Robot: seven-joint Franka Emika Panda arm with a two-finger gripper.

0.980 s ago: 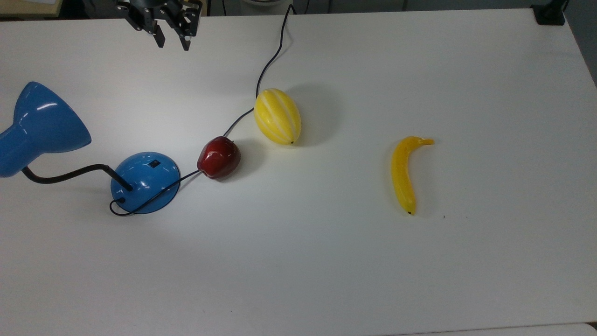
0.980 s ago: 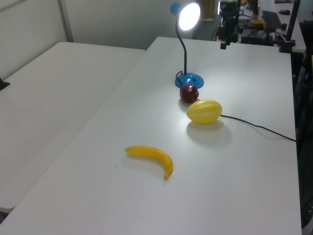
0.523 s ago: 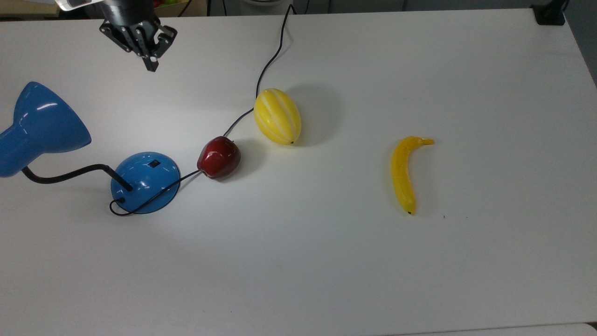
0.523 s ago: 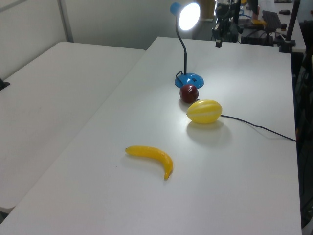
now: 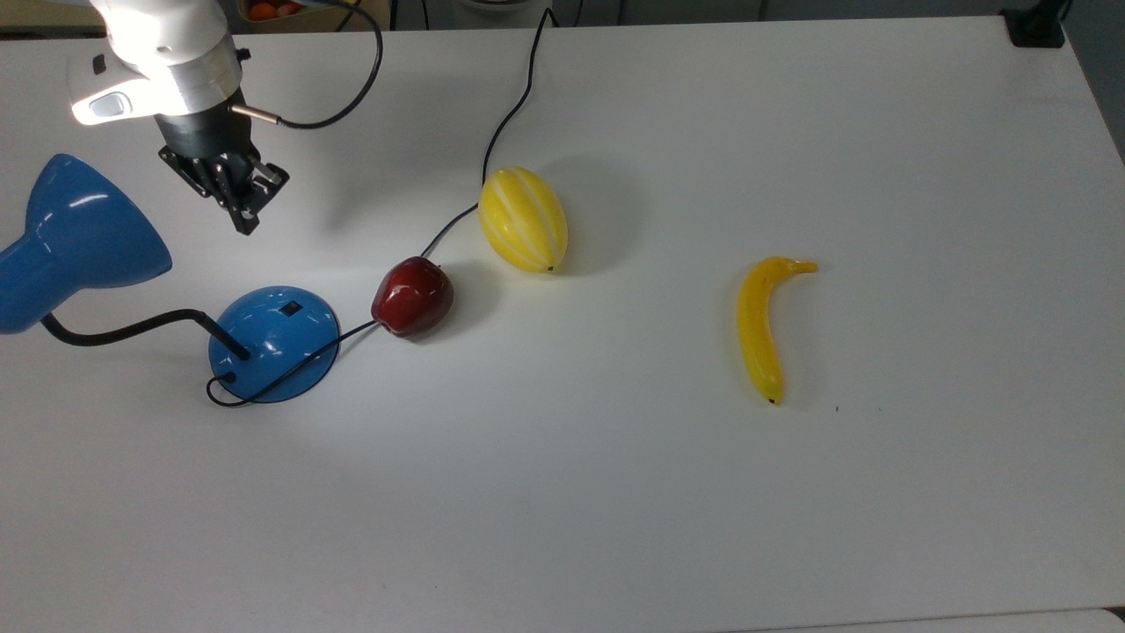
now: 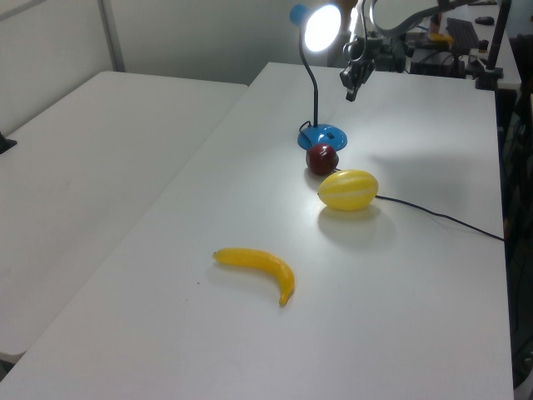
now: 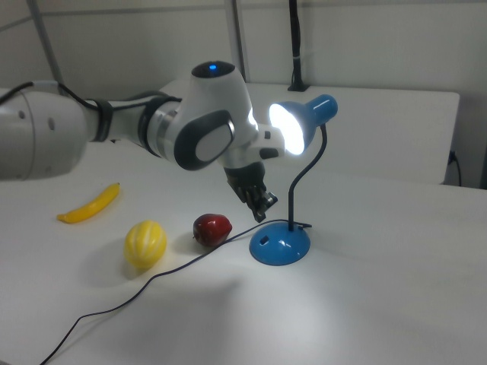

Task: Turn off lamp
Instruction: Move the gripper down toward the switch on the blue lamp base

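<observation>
Closing in on the lamp point(image 5: 273, 341), I hang my jaws point(image 5: 242, 220) above the counter point(image 5: 791, 132), pinched together and empty, short of the domed base. It sits beside the red apple point(image 5: 412, 296), bulb lit. Next I judge I must descend onto the small black switch point(image 5: 291, 309) and press
</observation>
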